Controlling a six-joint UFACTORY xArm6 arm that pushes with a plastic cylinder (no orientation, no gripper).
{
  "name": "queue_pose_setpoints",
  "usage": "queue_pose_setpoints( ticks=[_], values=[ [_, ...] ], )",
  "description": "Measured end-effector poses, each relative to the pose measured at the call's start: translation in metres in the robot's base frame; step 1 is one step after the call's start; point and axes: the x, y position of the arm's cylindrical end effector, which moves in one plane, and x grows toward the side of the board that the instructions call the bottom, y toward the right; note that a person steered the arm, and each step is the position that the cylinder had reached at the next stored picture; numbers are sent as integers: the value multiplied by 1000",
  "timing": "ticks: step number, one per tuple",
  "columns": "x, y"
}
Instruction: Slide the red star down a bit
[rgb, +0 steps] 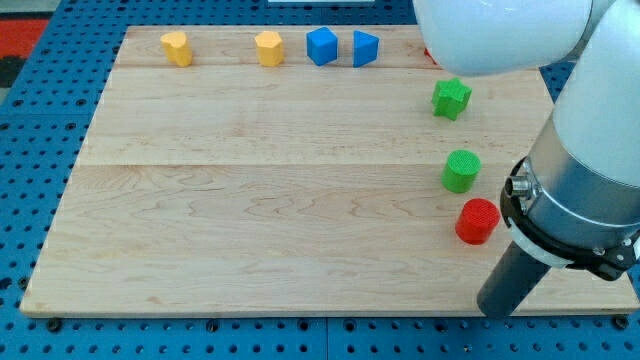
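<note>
My tip (497, 308) sits at the board's (250, 200) bottom-right edge, touching nothing; red cylinder (478, 221) is just up-left of it. Red star (430, 55): only a red sliver shows far above the tip, at the top edge, mostly hidden behind the arm; shape can't be confirmed. To push it down, tip must get above it, passing green cylinder (461, 171) and green star (451, 98).

Green star (451, 98), green cylinder (461, 170), red cylinder (477, 221) crowding the right side.
</note>
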Motion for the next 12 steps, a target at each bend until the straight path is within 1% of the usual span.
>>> queue_pose_setpoints(
  ticks=[2,3,5,6,8,9,11,12],
  values=[
    [0,6],
    [-1,40],
    [-12,72],
    [-13,112],
    [-35,154],
    [-105,147],
    [-271,143],
    [-342,143]
  ],
)
